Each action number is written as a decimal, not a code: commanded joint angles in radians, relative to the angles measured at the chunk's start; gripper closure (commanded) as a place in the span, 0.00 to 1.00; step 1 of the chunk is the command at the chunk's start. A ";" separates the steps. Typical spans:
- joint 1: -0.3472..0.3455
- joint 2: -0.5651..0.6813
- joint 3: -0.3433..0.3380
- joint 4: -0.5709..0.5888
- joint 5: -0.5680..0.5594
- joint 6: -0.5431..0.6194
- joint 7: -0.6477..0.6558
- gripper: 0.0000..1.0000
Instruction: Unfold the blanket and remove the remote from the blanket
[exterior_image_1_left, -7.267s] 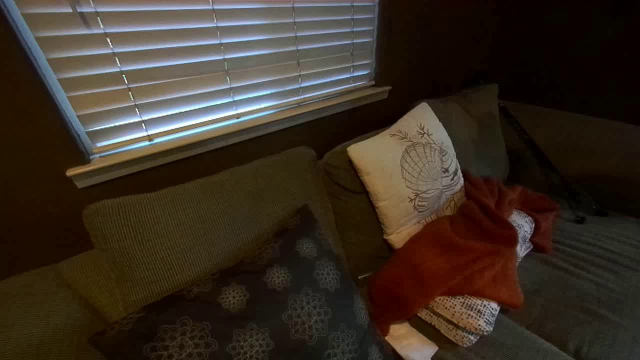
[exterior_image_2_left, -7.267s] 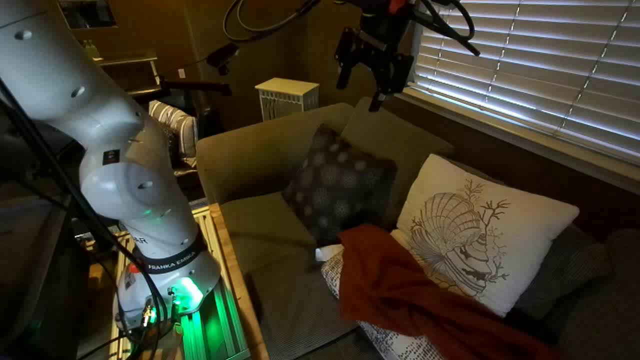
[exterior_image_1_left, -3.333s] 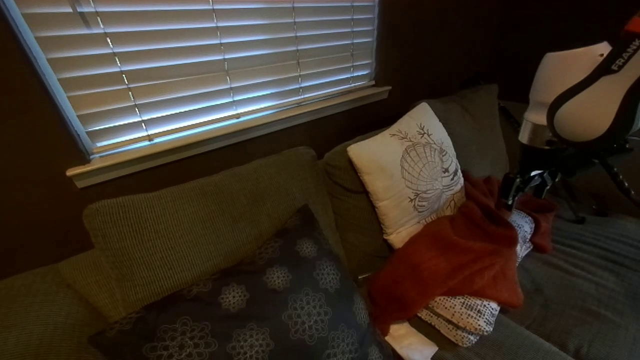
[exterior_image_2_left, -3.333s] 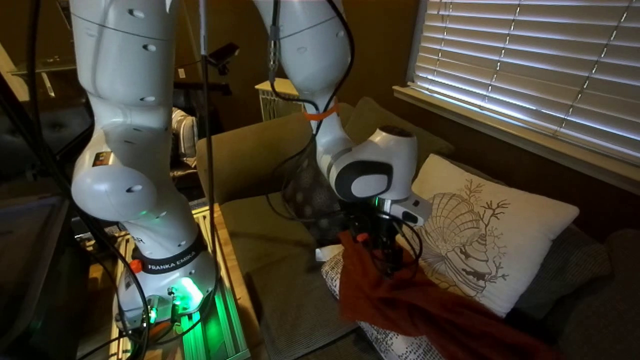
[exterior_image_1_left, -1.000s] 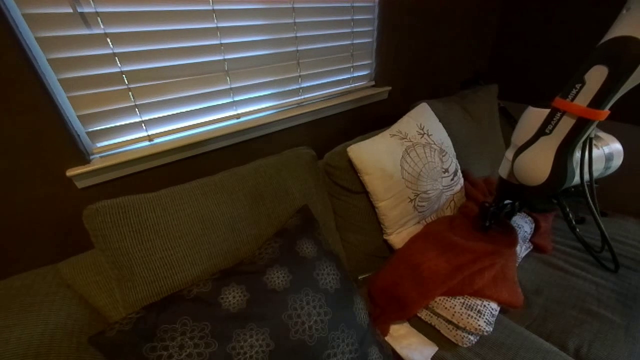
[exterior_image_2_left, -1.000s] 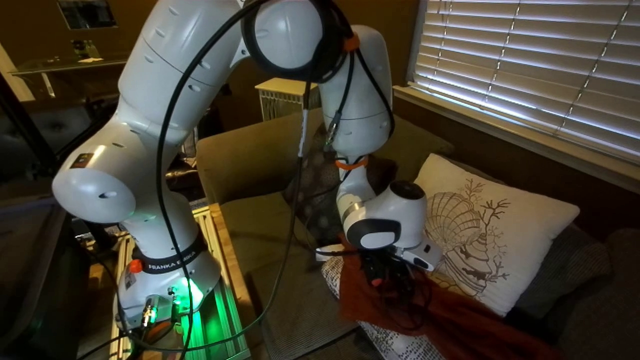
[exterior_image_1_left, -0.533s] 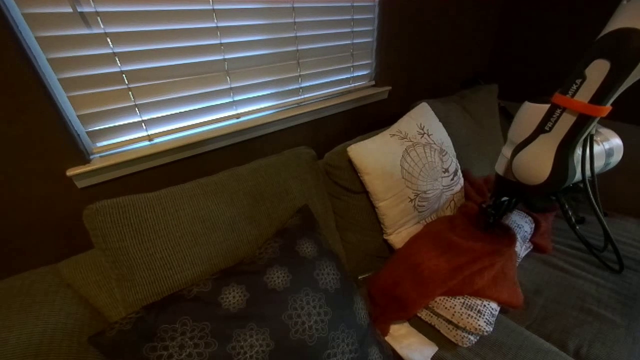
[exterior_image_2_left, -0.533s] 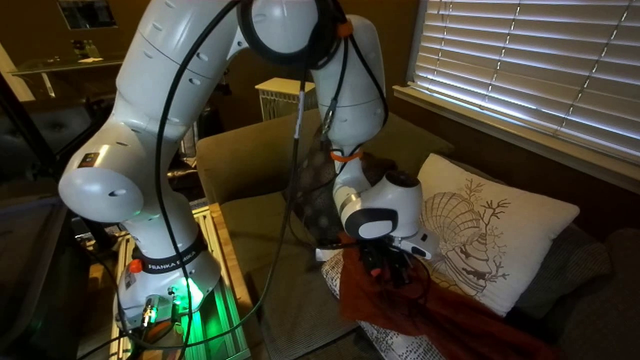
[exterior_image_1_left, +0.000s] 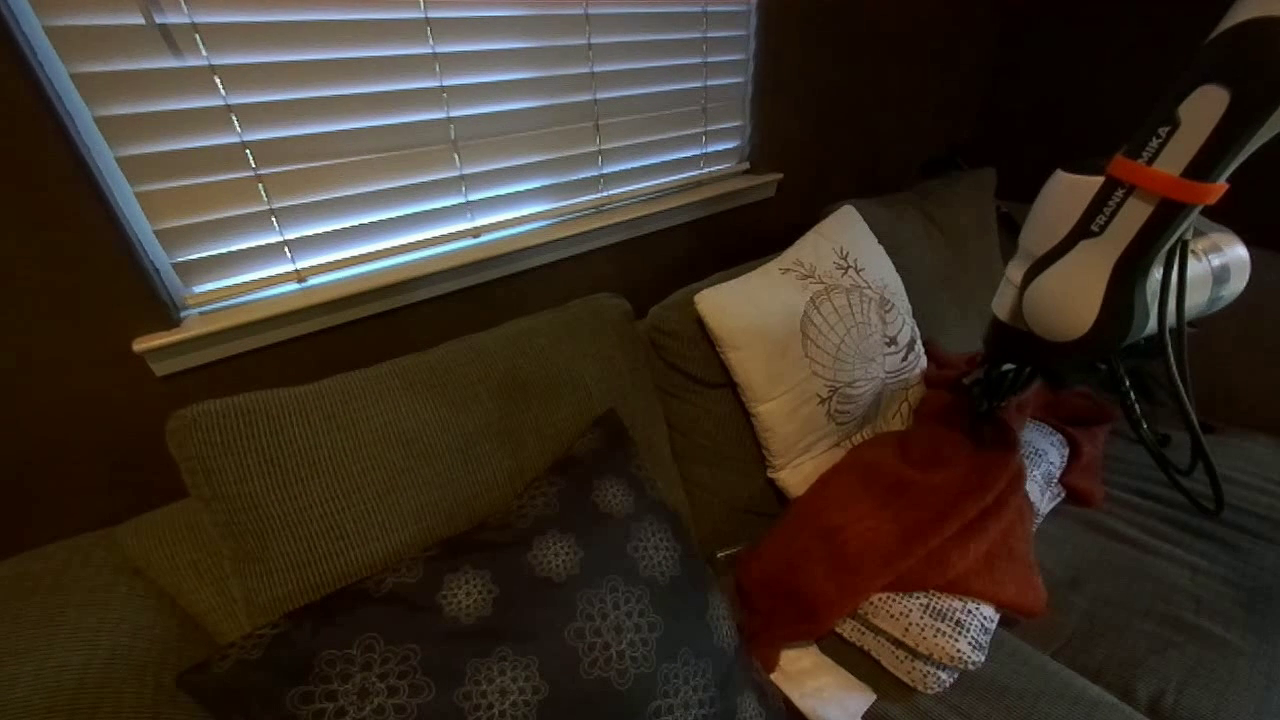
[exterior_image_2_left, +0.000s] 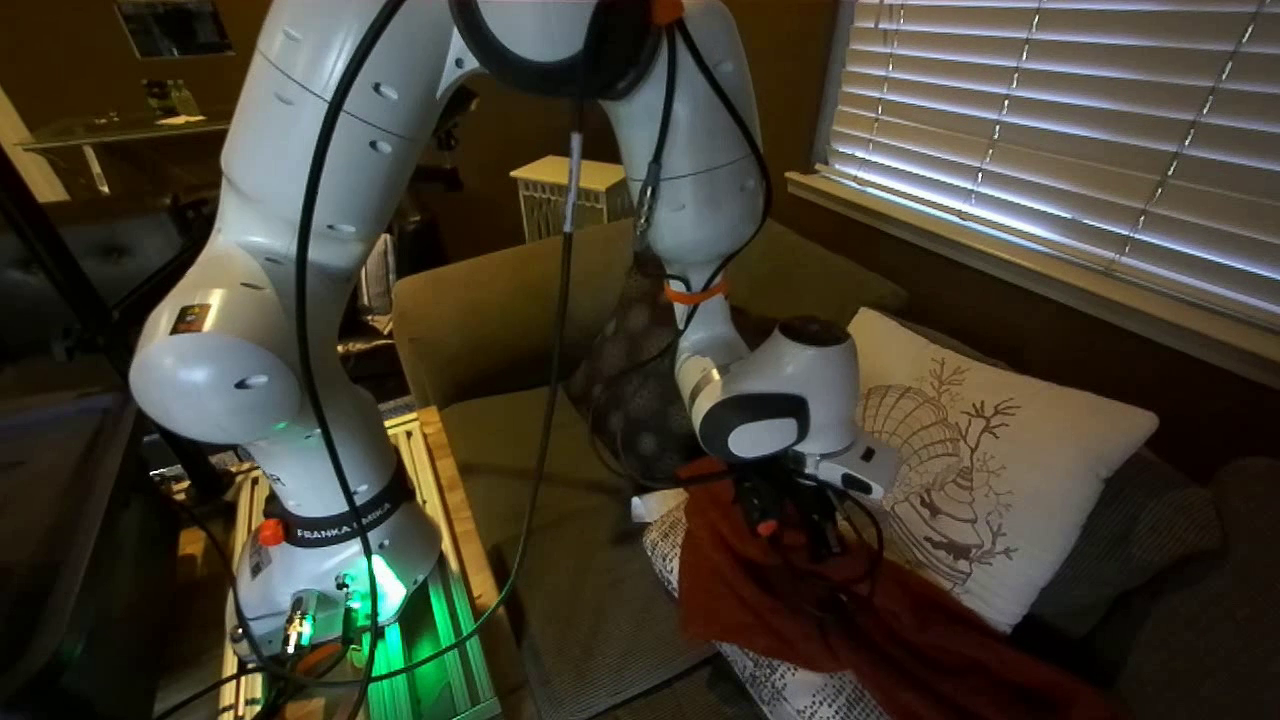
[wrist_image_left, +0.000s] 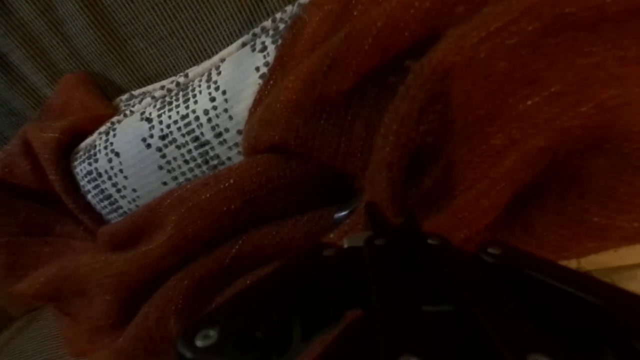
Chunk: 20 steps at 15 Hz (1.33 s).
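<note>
Change in the last second: the gripper (wrist_image_left: 391, 225) has closed and come up slightly. Jaws narrow, tips sunk in a gather of the blanket (exterior_image_1_left: 890, 530). Folds run in to the tips in the wrist view, so it reads as a pinch on cloth rather than an empty close. In an exterior view the fabric at the gripper, right of centre, has risen with it. The blanket's lower end hasn't shifted: bottom of that frame, right of centre, draped over the dotted cushion (wrist_image_left: 185, 140) and meeting the lower edge of the shell cushion (exterior_image_2_left: 1000, 460).

For the task: grasp looks made, unfolding barely begun. Remote isn't visible anywhere; likely under or inside the folds, can't confirm. There's a small glint (wrist_image_left: 344, 215) beside the tips in the wrist view; finger metal or something else, unclear.

Next probably calls for a slow lift and draw aside. Risk: a thin pinch slips, or the remote rides along in a fold and tumbles off the sofa (exterior_image_1_left: 1180, 580).
</note>
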<state>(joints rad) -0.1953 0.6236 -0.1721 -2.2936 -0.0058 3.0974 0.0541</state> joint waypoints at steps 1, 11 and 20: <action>-0.031 0.013 0.019 0.059 0.034 0.011 -0.004 0.98; -0.151 0.039 0.215 0.202 0.038 -0.047 -0.071 0.98; -0.108 0.160 0.177 0.343 0.035 -0.028 -0.056 0.98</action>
<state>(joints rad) -0.3064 0.7311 -0.0077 -2.0203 0.0011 3.0667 0.0166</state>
